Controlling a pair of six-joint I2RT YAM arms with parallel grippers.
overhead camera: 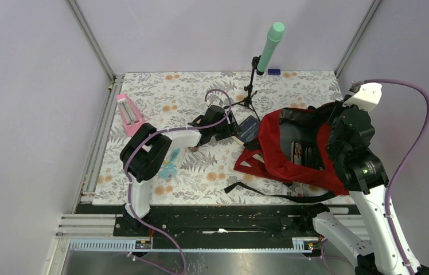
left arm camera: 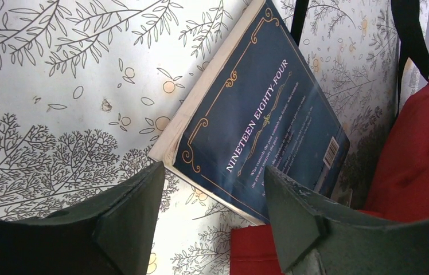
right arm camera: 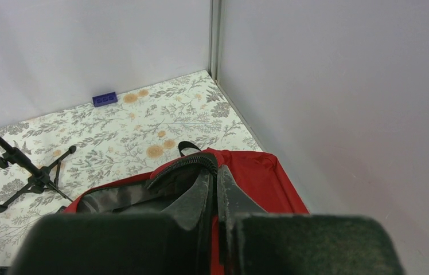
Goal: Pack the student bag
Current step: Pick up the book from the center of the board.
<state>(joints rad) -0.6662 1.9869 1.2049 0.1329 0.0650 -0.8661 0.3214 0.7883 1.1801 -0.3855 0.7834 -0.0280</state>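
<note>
Flowered cloth is spread over the table (overhead camera: 160, 86), and pale walls are set round it. The student bag (overhead camera: 272, 146) is laid on the right side of the table with its mouth wide open. Its top edge is pinched tight by the right gripper (right arm camera: 215, 177), so the mouth is held up. One dark flat thing (overhead camera: 304, 153) is seen inside, but what it is cannot be told.

Right up against the bag's left side, a blue book (left arm camera: 258, 114) is laid on the cloth. The left gripper (left arm camera: 213, 172) is held over the near end of the book with its jaws apart, and nothing is gripped by it.

The packing is judged to be partly done, since the book is not yet in. A pink thing (overhead camera: 129, 114) and a small light-blue thing (overhead camera: 169, 166) are left well apart from the bag on the left. Whether they belong in it cannot be told.

The whole table, both arms and the inside of the bag are shown only in the top view. The book's title, Nineteen Eighty-Four, can be read only in the left wrist view. The tight pinch on the bag's edge is made plain only in the right wrist view.
</note>
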